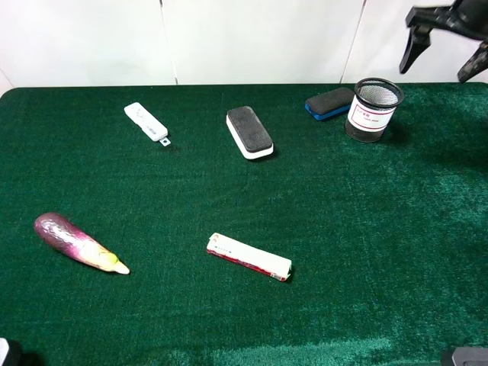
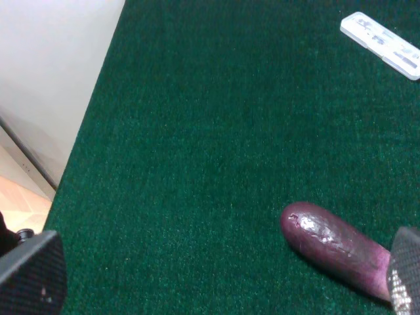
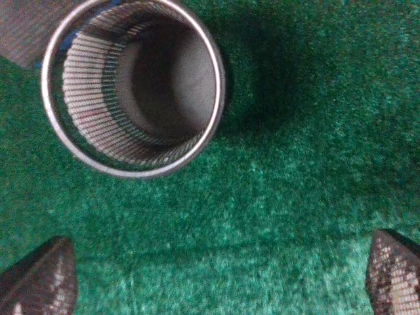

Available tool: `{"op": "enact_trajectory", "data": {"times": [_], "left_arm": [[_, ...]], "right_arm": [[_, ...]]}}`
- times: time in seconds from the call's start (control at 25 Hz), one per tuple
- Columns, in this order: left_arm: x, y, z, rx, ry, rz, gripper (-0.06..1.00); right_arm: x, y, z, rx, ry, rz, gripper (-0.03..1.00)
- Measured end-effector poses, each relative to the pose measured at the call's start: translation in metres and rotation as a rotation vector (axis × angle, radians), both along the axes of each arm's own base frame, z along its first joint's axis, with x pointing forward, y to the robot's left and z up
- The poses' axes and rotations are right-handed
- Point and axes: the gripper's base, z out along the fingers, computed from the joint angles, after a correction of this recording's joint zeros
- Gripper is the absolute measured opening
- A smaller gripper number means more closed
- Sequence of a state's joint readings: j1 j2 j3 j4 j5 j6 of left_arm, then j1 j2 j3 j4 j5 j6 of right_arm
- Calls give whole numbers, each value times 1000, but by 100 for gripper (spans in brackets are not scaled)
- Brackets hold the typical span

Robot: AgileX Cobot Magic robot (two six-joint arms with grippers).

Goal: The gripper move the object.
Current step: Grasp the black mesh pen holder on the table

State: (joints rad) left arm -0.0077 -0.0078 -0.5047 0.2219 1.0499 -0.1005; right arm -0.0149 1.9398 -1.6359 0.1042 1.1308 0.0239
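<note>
The black wire-mesh pen cup (image 1: 374, 109) with a white, red-striped label stands upright at the back right of the green table. The right wrist view looks down into its empty inside (image 3: 134, 85). My right gripper (image 1: 444, 50) hangs high above and to the right of the cup, open and empty, with its two fingertips (image 3: 39, 282) wide apart. My left gripper (image 2: 216, 289) is open and empty at the table's near left, short of a purple eggplant (image 2: 335, 249).
A blue-backed eraser (image 1: 329, 102) lies just left of the cup. A white-backed eraser (image 1: 249, 131), a white remote-like stick (image 1: 146, 121), the eggplant (image 1: 76, 242) and a white-and-red tube (image 1: 249, 257) lie across the table. The table's left edge (image 2: 85, 131) is close to the left gripper.
</note>
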Motion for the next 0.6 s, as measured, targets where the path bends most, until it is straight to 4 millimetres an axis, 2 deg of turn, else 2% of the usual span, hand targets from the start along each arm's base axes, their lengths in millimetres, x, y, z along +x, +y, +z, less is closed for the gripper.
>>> {"op": "enact_trajectory", "data": {"times": [0.36,0.6], "left_arm": [[0,0,0,0,0,0,99],[0,0,0,0,0,0,99]], "right_arm": [[37,0,-34,0,15,9,66],[51,-1,-61,-2,42,20,66]]}}
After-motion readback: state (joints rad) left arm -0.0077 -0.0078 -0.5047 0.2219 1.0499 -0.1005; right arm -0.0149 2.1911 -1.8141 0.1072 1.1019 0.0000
